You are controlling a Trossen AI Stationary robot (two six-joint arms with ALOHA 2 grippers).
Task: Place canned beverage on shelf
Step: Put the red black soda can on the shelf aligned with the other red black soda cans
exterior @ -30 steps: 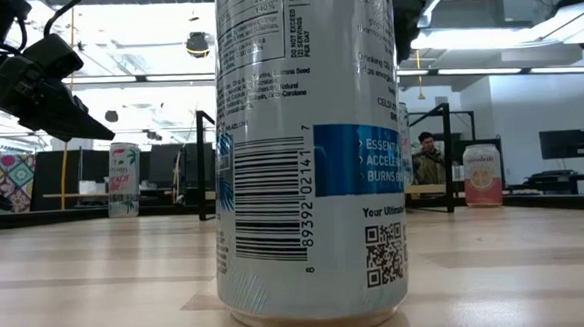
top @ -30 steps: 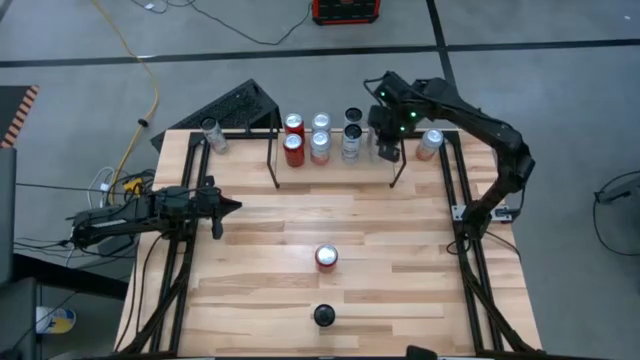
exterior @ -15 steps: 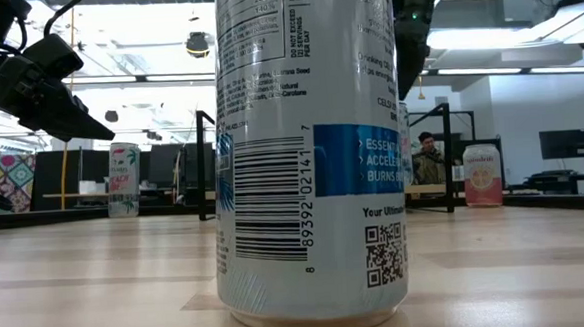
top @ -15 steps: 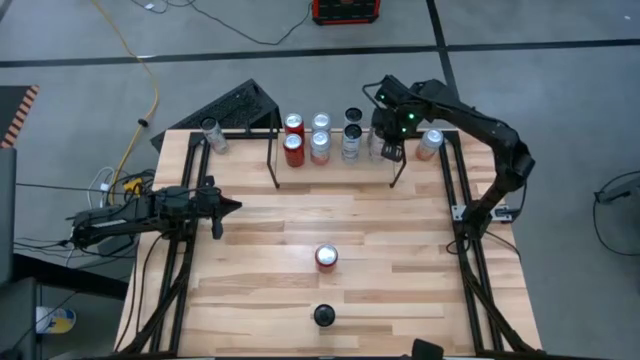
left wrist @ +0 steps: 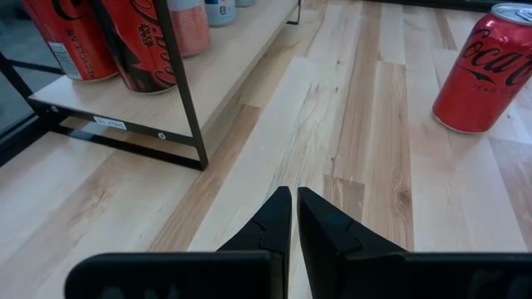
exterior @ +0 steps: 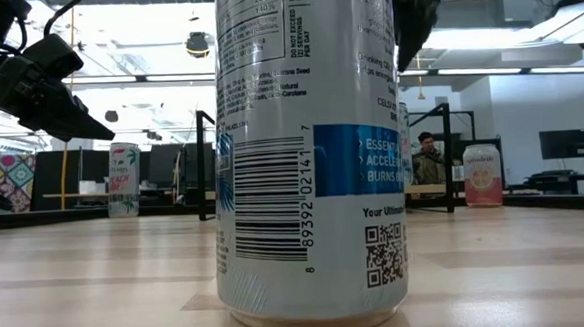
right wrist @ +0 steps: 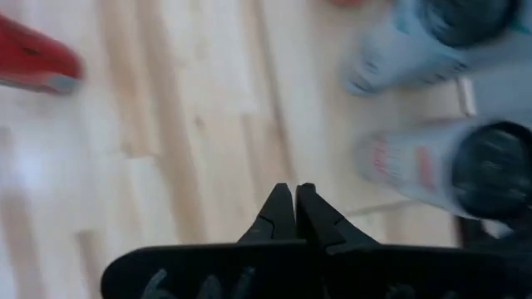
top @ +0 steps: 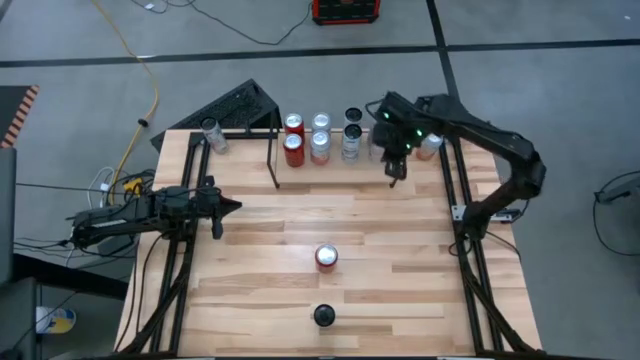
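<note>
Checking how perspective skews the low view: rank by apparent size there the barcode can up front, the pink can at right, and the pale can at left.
1. Barcode can: by far the largest, but only because it stands nearest the camera.
2 and 3. Pink can and pale can: both small and far off, too alike to rank.

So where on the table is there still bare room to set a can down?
Bare wood runs between the shelf and the red can at mid-table, and on both sides of that can. The shelf is crowded at its right, where the right end effector hangs; its left end is taken too.

Both arms' jaws closed, empty.
</note>
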